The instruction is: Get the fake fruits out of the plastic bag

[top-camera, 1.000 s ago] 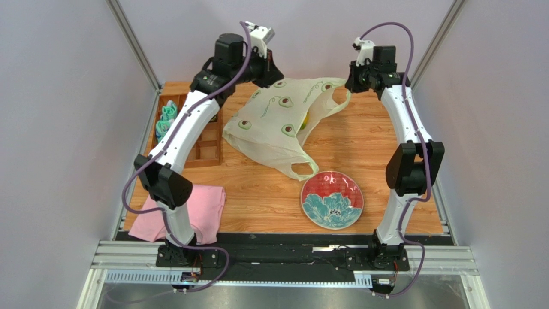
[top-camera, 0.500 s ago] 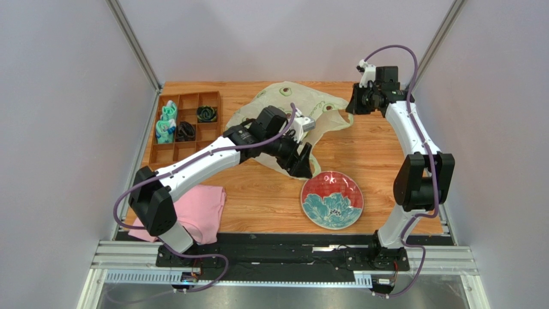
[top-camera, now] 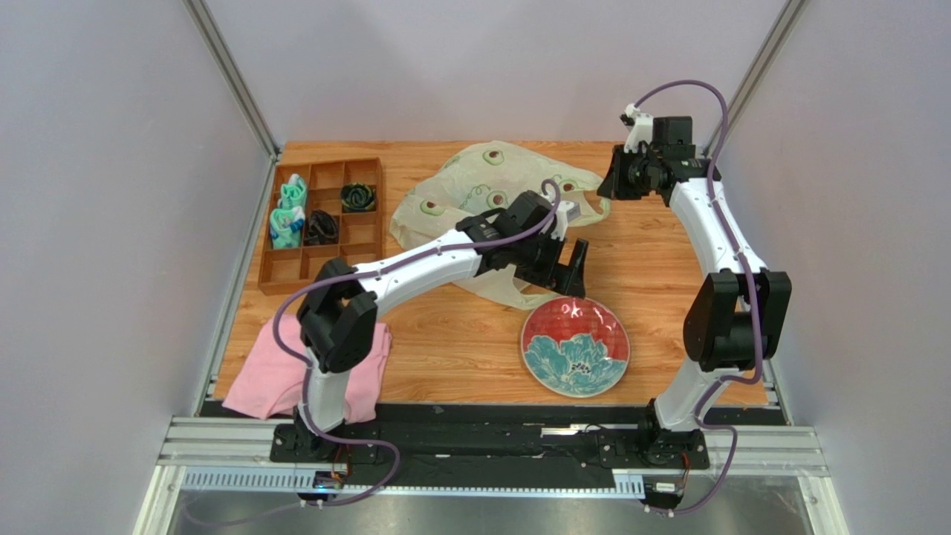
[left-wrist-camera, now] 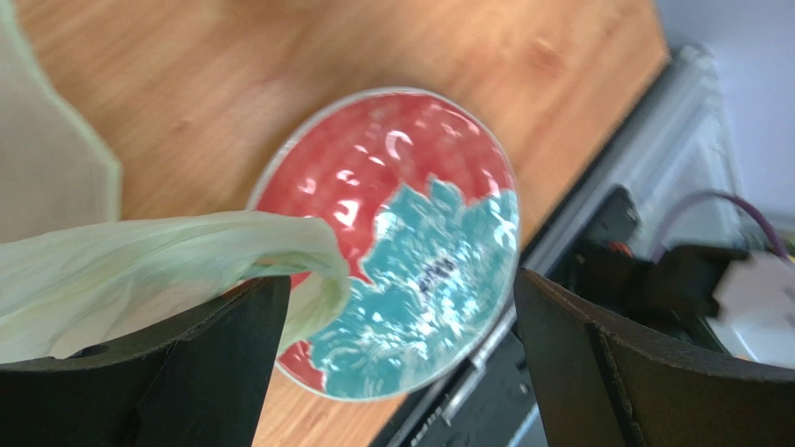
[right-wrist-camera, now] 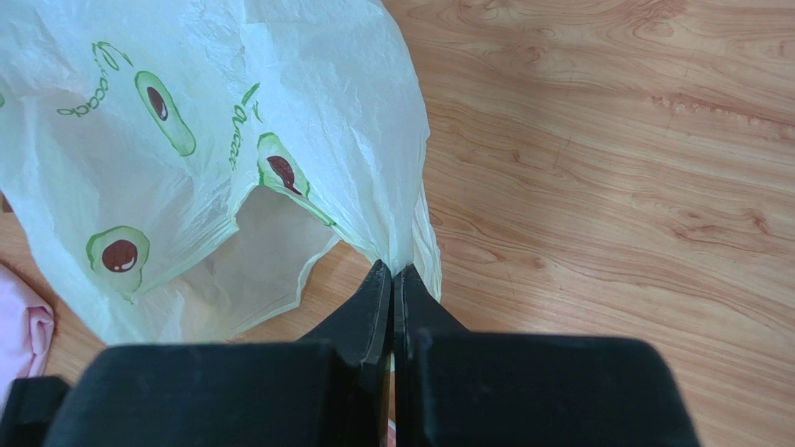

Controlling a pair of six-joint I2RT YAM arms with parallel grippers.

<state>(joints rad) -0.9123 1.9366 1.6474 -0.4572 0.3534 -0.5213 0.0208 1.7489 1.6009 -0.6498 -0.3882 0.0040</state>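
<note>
The plastic bag [top-camera: 482, 182], pale yellow-green with avocado prints, lies slumped at the back middle of the table. The fake fruits are hidden; none shows in any view. My left gripper [top-camera: 564, 271] hangs open over the bag's near end, just behind the plate. In the left wrist view a handle loop of the bag [left-wrist-camera: 177, 265] drapes against the left finger [left-wrist-camera: 224, 363], and the loop's end reaches in between the left gripper's wide jaws. My right gripper [top-camera: 612, 185] is shut on the bag's far right edge; the right wrist view shows the right gripper [right-wrist-camera: 394, 272] pinching the bag's film [right-wrist-camera: 187, 140].
A round red-and-teal flower plate [top-camera: 575, 346] sits in front of the bag, and the same plate [left-wrist-camera: 411, 233] lies under the left jaws. A wooden compartment tray [top-camera: 281, 265] with small items stands at the back left. A pink cloth [top-camera: 268, 379] lies at the near left.
My left arm has swung from the back of the bag down to its near end by the plate and its jaws have opened. The bag has sunk flatter. The right gripper keeps its hold.
</note>
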